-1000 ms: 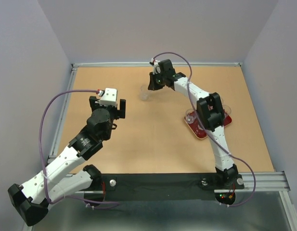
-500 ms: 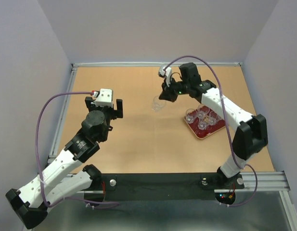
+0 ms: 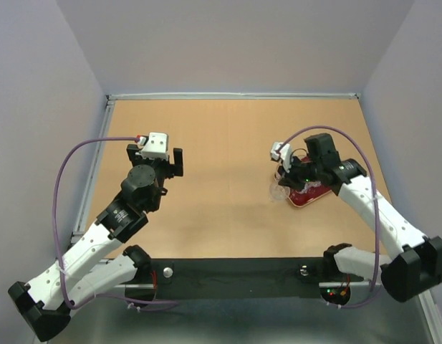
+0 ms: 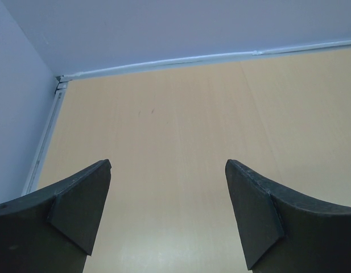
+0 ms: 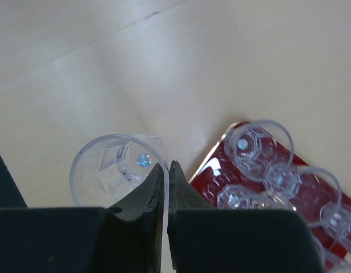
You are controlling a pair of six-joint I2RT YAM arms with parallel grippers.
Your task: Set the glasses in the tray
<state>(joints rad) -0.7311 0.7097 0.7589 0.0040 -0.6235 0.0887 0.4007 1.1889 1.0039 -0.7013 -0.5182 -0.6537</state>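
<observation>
My right gripper [image 5: 166, 170] is shut on the rim of a clear glass [image 5: 112, 170], one finger inside it and one outside. In the top view the held glass [image 3: 279, 190] hangs just left of the dark red tray [image 3: 301, 200], near its left corner. The tray [image 5: 221, 170] holds several clear glasses [image 5: 259, 142], seen at the right of the right wrist view. My left gripper [image 4: 168, 213] is open and empty over bare table, far left of the tray [image 3: 167, 163].
The tan table top [image 3: 221, 208] is ringed by a metal rim and grey walls. A black rail [image 3: 235, 276] with the arm bases runs along the near edge.
My right gripper has carried the glass from the far middle of the table toward the near right, down to the tray's left side. The left arm has barely moved.
</observation>
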